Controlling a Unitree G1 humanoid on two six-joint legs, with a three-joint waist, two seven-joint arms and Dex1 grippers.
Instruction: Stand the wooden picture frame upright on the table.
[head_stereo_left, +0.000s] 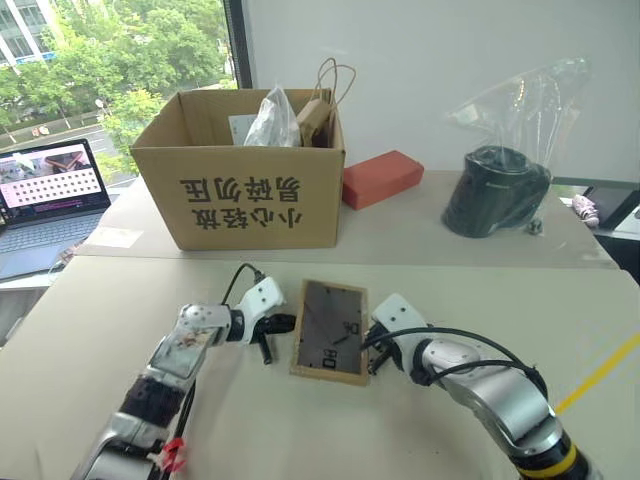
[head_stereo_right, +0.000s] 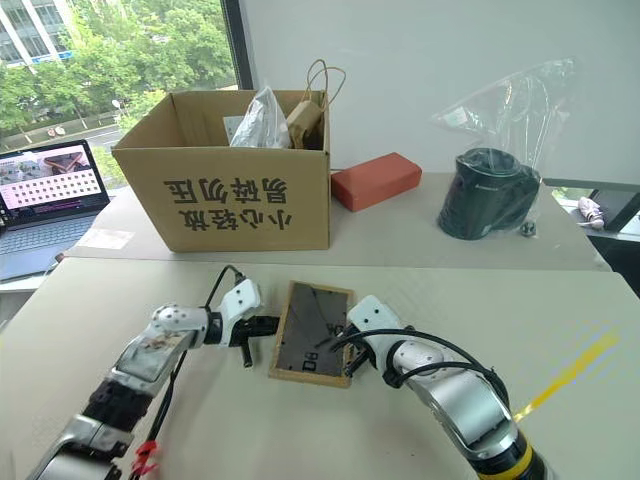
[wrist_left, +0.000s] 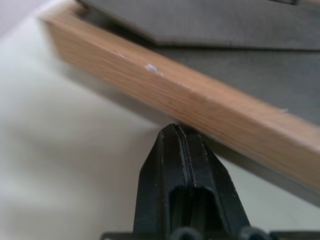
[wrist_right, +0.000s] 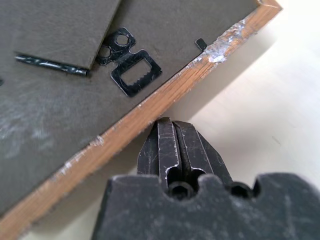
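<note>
The wooden picture frame (head_stereo_left: 330, 330) lies flat on the table (head_stereo_left: 500, 300), dark grey back panel facing up, between my two grippers. At the frame's left wooden edge is my left gripper (head_stereo_left: 288, 323), shut, its tips right against the wood (wrist_left: 200, 100). My right gripper (head_stereo_left: 375, 358) is shut at the frame's right edge, about midway along; the wrist view shows its closed tips (wrist_right: 167, 124) against the light-wood rim, beside a small metal hanger (wrist_right: 130, 67) on the back panel.
Behind the frame stands a large cardboard box (head_stereo_left: 240, 170) with bags in it. A red-orange case (head_stereo_left: 382, 178) and a black object in a plastic bag (head_stereo_left: 495, 190) lie further back right. A laptop (head_stereo_left: 45, 190) sits far left. Yellow tape (head_stereo_left: 600, 372) crosses the right table edge.
</note>
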